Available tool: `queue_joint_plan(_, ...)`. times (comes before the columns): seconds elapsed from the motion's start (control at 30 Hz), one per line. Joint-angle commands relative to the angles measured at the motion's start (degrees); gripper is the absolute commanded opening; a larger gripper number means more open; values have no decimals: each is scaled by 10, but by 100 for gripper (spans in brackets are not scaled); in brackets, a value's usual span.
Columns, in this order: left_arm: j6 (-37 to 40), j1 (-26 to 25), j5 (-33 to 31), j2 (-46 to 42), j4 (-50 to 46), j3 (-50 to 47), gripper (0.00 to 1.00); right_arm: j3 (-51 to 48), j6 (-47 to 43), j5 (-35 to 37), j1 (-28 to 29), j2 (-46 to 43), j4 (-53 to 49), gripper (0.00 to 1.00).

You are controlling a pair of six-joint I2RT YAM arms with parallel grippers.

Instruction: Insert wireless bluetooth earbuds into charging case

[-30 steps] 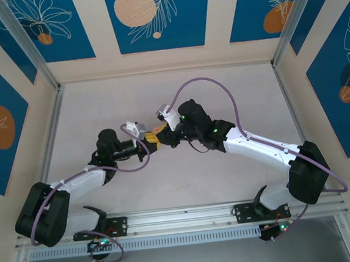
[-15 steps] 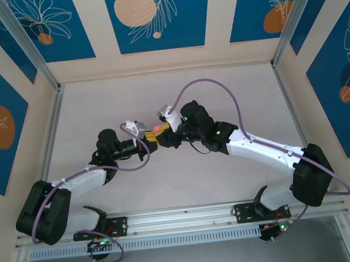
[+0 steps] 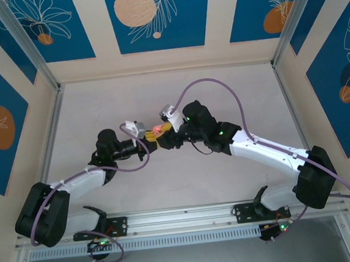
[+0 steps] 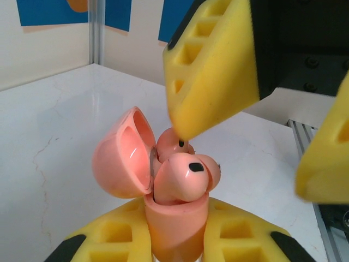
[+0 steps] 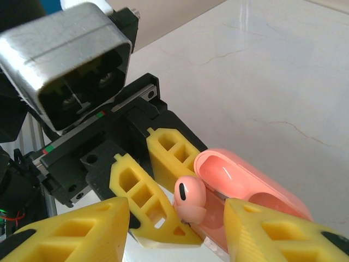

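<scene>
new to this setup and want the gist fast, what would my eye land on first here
The salmon-pink charging case, lid flipped open, is held upright in the shut left gripper. Two pink earbuds poke up from its mouth. The right gripper hangs just above them with its yellow fingers apart.

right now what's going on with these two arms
The left gripper is shut on the charging case, holding it upright with its lid swung open. A front earbud and a rear earbud sit in its top; the front one stands proud, seemingly not fully seated. The right gripper hovers just above, jaws open, holding nothing.
</scene>
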Motion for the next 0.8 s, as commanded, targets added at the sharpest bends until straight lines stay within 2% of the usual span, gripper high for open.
queue_joint_plan(0.0, 24, -4, -5, -15, -17, 7, 15, -1, 12, 1, 0, -36, 5, 50)
queue_joint_plan(0.27, 45, -5, -16, -24, -47, 9, 14, -2, 49, -20, -17, -64, -8, 48)
queue_joint_plan(0.53, 55, -5, -18, -33, -65, 10, 15, 13, 114, -94, -41, -28, -54, 33)
queue_joint_plan(0.77, 51, -5, -19, -34, -61, 10, 15, 17, 136, -124, -47, 0, -47, 27)
